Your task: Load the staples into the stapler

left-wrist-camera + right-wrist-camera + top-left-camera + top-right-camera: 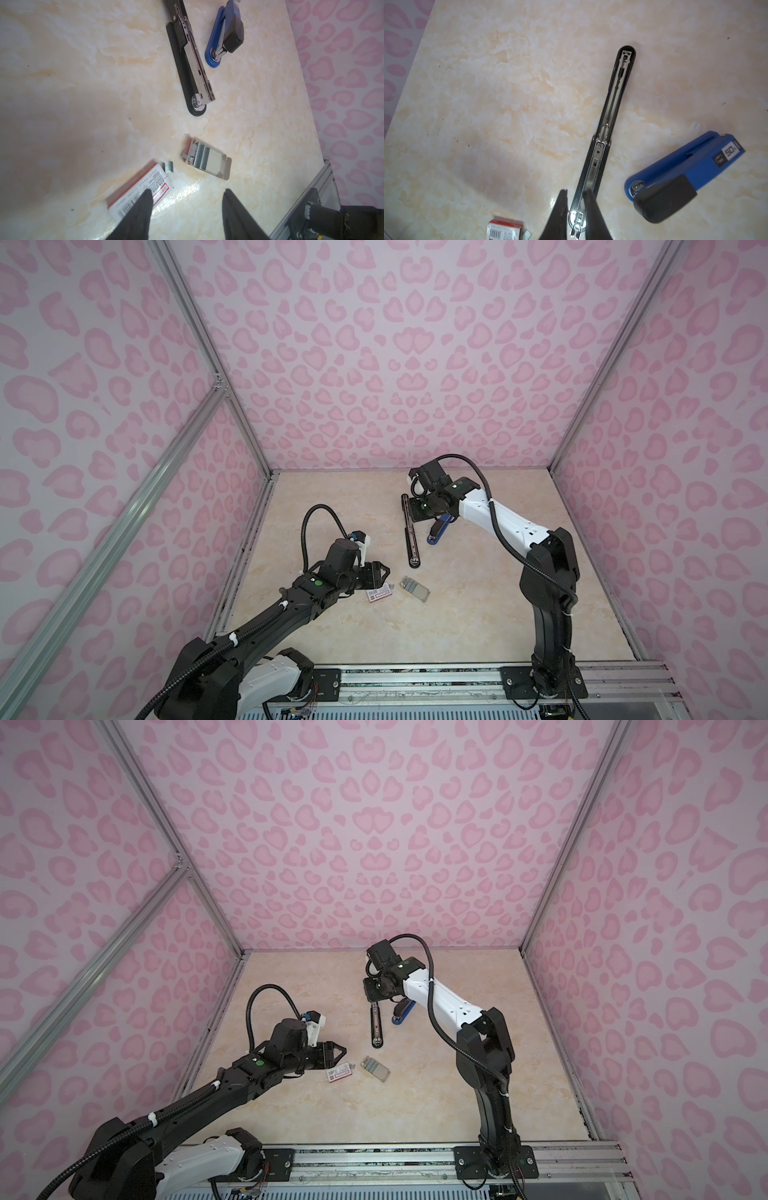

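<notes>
A black stapler (pixel 410 537) (pixel 610 108) lies opened out flat on the marble table, its metal magazine rail facing up. The staples (pixel 200 153) (pixel 409 584) sit side by side in a small open tray (pixel 222 168) just in front of it. A short loose piece of staples (pixel 168 167) lies beside the white box sleeve (pixel 141 191). My left gripper (pixel 187 192) (pixel 386 574) hovers open over the sleeve's corner, holding nothing. My right gripper (pixel 576 192) (pixel 411 508) hangs above the black stapler, its jaws only slightly apart and empty.
A blue stapler (pixel 437 531) (pixel 685 176) with a black cap stands closed just right of the black one. Pink-patterned walls close in three sides. A metal rail (pixel 415 680) carries both arm bases along the front edge.
</notes>
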`<state>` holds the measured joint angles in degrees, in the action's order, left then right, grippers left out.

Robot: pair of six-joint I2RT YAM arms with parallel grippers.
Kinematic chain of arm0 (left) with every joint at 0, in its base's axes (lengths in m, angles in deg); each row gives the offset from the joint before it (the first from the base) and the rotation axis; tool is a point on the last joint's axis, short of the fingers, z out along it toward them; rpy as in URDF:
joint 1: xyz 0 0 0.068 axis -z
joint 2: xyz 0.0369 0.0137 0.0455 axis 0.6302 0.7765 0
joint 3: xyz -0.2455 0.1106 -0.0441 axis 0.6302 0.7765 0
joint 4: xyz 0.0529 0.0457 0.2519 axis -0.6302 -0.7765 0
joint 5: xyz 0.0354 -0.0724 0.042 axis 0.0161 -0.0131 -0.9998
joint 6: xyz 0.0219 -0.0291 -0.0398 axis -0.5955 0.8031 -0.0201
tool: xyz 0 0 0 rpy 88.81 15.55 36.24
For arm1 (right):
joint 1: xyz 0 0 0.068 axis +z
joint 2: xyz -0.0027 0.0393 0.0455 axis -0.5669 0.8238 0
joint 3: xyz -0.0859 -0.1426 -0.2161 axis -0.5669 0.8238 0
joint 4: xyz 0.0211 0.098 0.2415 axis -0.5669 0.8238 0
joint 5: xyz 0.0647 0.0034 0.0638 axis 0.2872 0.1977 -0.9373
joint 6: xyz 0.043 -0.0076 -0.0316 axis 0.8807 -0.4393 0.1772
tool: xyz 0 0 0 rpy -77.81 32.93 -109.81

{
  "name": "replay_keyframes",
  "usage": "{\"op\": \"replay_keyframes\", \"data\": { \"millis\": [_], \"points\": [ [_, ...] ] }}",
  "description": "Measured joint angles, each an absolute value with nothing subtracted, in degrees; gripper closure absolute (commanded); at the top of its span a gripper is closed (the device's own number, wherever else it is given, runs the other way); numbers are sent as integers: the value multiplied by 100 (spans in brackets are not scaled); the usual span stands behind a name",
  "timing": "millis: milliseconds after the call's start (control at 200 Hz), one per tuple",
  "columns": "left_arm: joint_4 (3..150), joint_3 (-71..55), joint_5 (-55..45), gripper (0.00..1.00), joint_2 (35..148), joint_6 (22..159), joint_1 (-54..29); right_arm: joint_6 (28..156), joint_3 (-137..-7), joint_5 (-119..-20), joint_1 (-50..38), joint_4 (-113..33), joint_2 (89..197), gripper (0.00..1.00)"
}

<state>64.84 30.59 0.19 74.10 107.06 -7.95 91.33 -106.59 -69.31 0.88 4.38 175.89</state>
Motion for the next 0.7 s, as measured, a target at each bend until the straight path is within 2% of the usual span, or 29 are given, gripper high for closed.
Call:
{"op": "replay_keyframes", "data": {
  "millis": [300, 700],
  "points": [
    [6467, 3085, 17, 43, 7397, 10706, -799, 9112, -11376, -6656, 104, 906, 18419, 85],
    [6460, 3085, 17, 43, 7471, 10710, -808, 9094, -11872, -6545, 108, 1127, 19018, 85]
  ]
}}
